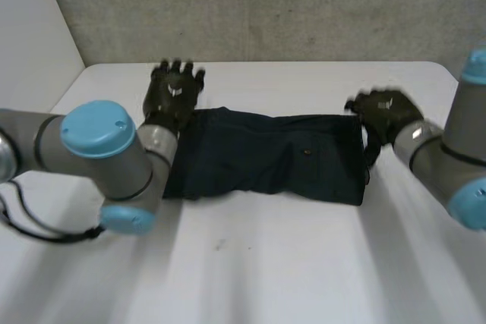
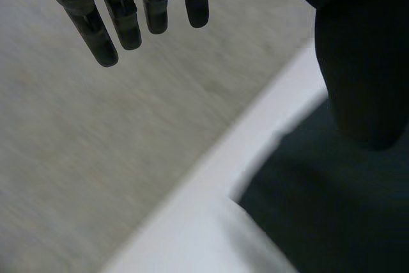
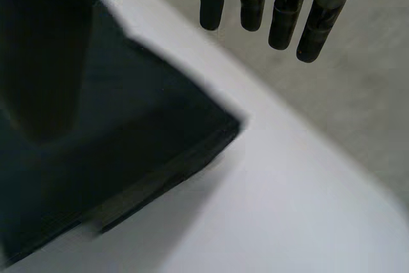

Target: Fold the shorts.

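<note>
The dark navy shorts lie folded into a long band across the middle of the white table. My left hand hovers over the shorts' far left corner, open, with its fingers spread and holding nothing. In the left wrist view its straight fingers and thumb stand apart, with only the thumb over the shorts. My right hand is at the far right corner, open too. In the right wrist view the fingers hang straight past the corner of the shorts.
A grey wall rises just behind the table's far edge, close to both hands. A paler wall panel stands at the left. My left arm's elbow lies low over the table's left side.
</note>
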Robot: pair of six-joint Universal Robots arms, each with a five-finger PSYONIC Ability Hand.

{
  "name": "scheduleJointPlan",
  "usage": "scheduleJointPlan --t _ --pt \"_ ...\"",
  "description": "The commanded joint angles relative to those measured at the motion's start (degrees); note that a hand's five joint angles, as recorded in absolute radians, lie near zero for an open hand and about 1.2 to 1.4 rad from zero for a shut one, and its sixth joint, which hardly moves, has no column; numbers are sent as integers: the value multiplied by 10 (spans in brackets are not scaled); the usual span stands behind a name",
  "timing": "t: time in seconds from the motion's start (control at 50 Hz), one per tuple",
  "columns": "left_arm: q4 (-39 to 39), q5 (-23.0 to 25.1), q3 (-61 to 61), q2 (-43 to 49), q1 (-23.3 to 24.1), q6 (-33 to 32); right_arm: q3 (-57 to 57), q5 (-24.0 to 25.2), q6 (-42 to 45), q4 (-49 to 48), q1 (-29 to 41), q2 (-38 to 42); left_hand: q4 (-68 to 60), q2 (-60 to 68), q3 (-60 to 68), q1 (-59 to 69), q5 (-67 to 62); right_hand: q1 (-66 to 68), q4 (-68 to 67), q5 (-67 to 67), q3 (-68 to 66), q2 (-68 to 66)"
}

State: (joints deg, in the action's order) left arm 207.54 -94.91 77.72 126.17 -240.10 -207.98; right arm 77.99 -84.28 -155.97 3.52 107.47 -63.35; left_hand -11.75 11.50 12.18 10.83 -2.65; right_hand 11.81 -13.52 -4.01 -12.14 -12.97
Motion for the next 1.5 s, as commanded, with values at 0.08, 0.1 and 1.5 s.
scheduleJointPlan --t 0.08,0.1,1.5 --pt "-155 12 51 -17 -21 34 139 67 -62 -71 -14 -7 -102 105 98 111 -93 92 -75 -70 -89 -80" --pt "-155 12 49 -12 -26 34 140 66 -64 -79 -12 -3 -116 118 111 125 -107 112 -95 -90 -109 -100" --pt "-148 -16 86 -173 -43 94 -60 109 326 32 81 -21 18 -15 -22 -8 27 682 -665 -660 -679 -670"
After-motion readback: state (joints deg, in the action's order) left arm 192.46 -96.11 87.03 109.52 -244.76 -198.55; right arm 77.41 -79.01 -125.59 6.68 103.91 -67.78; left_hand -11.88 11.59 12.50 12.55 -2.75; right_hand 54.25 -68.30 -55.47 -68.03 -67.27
